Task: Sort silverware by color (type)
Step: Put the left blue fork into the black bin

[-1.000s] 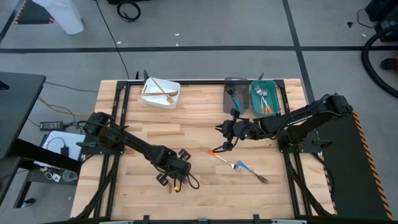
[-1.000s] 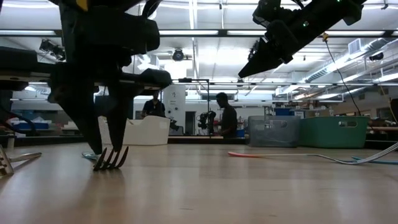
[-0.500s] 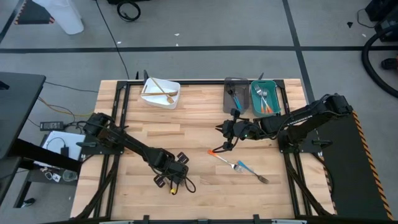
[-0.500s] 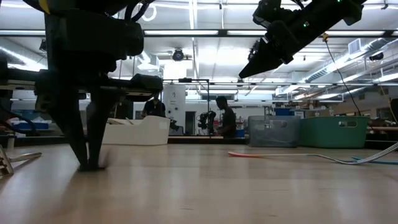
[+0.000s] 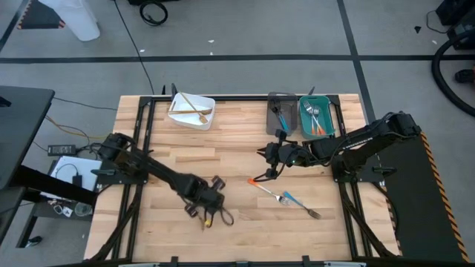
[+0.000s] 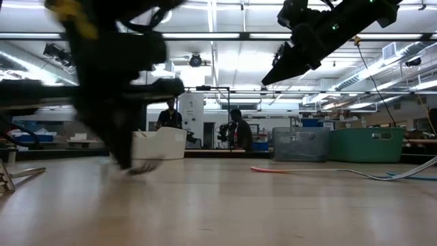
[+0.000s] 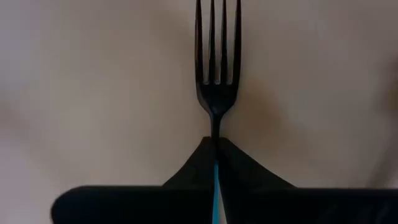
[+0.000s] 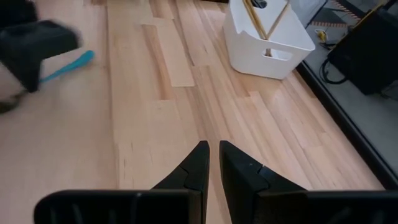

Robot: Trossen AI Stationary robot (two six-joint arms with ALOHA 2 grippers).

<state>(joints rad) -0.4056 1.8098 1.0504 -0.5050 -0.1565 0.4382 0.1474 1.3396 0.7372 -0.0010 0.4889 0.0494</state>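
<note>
My left gripper [image 5: 204, 210] stands near the table's front, left of centre, shut on a blue-handled fork [image 7: 215, 106]. The fork's dark tines [image 6: 143, 167] show low over the wood, blurred. Its blue handle end [image 8: 69, 66] sticks out behind the fingers. My right gripper [image 8: 213, 155] hangs above the table's middle [image 5: 269, 162] and high in the low view [image 6: 272, 76], fingers a narrow slit apart with nothing between. An orange-handled fork [image 5: 264, 185] and another blue-handled fork [image 5: 298, 203] lie flat on the wood below and right of it. My left gripper pinches the fork's blue handle [image 7: 215, 179] between its two fingers, just behind the neck. The fingers come steeply from above and lie across the handle. The tines reach out past the fingertips. Whether the tines still touch the wood I cannot tell.
A white bin [image 5: 193, 110] with gold utensils stands at the far left. A grey bin [image 5: 280, 115] holding a blue fork and a teal bin [image 5: 316, 117] holding orange forks stand at the far right. Bare wood lies between the arms. People stand in the room beyond.
My left gripper has shut on the blue-handled fork, which before lay between its open fingers on the wood. The gripper has rolled a little and shows blurred in the low view. My right gripper has kept still.
</note>
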